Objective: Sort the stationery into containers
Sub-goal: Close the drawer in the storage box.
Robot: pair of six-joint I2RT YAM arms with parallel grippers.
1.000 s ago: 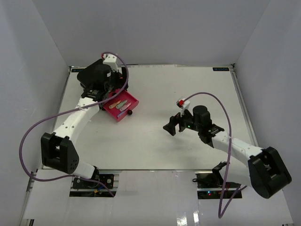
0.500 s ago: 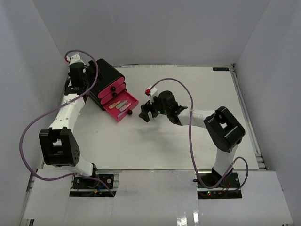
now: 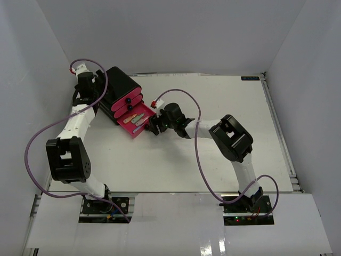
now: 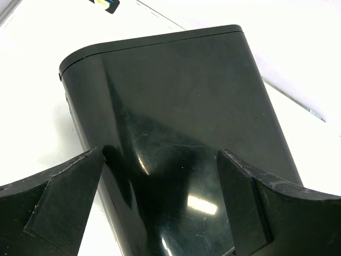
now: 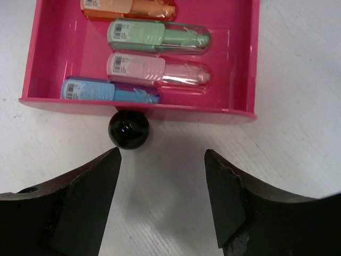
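Observation:
The black rounded box point(image 3: 118, 84) with pink drawer fronts stands at the far left. Its two upper drawers point(image 3: 123, 102) are shut. The bottom drawer point(image 3: 149, 113) is pulled out and holds several pastel stationery pieces point(image 3: 136, 119). In the right wrist view these are orange point(image 5: 128, 6), green point(image 5: 160, 36), pink point(image 5: 157, 69) and blue point(image 5: 109, 93), lying side by side in the drawer point(image 5: 246, 58). My right gripper point(image 3: 155, 127) point(image 5: 161, 162) is open and empty just in front of the drawer's black knob point(image 5: 128, 129). My left gripper point(image 3: 97, 89) point(image 4: 160, 157) is open at the box's black back point(image 4: 176, 106).
The white table point(image 3: 213, 160) has raised rails along its far and right edges point(image 3: 277, 122). Grey walls enclose it on three sides. Purple cables point(image 3: 197, 154) loop off both arms. No loose stationery shows on the table.
My right arm has stretched left across the table, bringing its gripper up to the open drawer's knob. My left gripper has moved from over the box to its back left side.

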